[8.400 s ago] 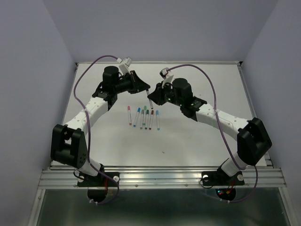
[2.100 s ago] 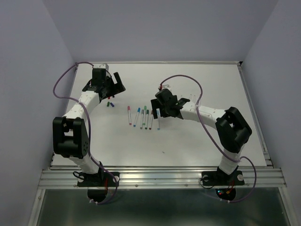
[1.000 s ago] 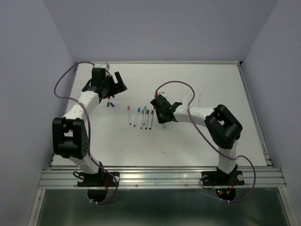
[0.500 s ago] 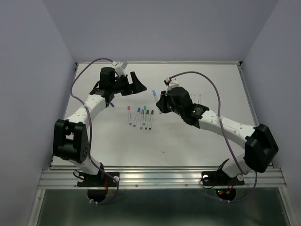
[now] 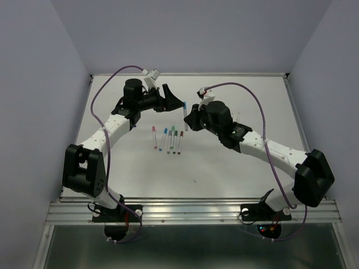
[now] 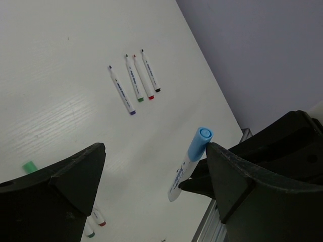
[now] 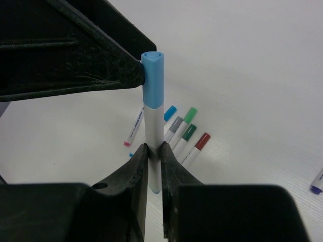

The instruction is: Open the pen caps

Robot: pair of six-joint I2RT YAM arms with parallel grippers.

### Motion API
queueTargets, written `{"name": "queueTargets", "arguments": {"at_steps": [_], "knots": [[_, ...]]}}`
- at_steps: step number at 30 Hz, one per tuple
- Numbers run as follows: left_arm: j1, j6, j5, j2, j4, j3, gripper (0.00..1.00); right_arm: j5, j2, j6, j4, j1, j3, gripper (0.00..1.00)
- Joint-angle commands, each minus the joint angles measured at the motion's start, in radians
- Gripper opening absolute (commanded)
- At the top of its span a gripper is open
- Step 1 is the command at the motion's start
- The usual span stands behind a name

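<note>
Right gripper (image 7: 153,151) pinched the white pen (image 7: 153,126) low on its barrel, the blue cap (image 7: 152,75) standing clear above its fingers, so the empty, wide-open left gripper (image 6: 155,151), that cap just beside one finger, would do best to centre, close on the cap alone and pull straight along the pen.

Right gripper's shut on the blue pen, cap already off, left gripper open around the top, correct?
No: the blue cap is still on the pen, per the right wrist view. The right gripper is shut on the pen, the left gripper open around its top.
</note>
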Motion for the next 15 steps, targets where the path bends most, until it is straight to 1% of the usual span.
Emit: {"name": "queueTargets", "arguments": {"at_steps": [1,4,9,13,15], "knots": [[-0.009,-0.019,0.04,-0.049,0.077,-0.012,0.92,-0.025,-0.008,-0.001,0.069,0.0,0.028,0.01],[-0.013,-0.027,0.043,-0.045,0.094,-0.013,0.92,-0.077,0.006,0.0,0.071,0.0,0.039,0.01],[-0.029,-0.039,0.05,-0.034,0.109,-0.006,0.84,-0.116,0.035,-0.006,0.071,-0.009,0.062,0.01],[-0.035,-0.037,0.057,-0.026,0.111,-0.003,0.72,-0.108,0.042,-0.011,0.071,-0.01,0.073,0.01],[-0.036,-0.036,0.057,-0.026,0.111,-0.004,0.61,-0.102,0.04,-0.012,0.071,-0.01,0.076,0.01]]}}
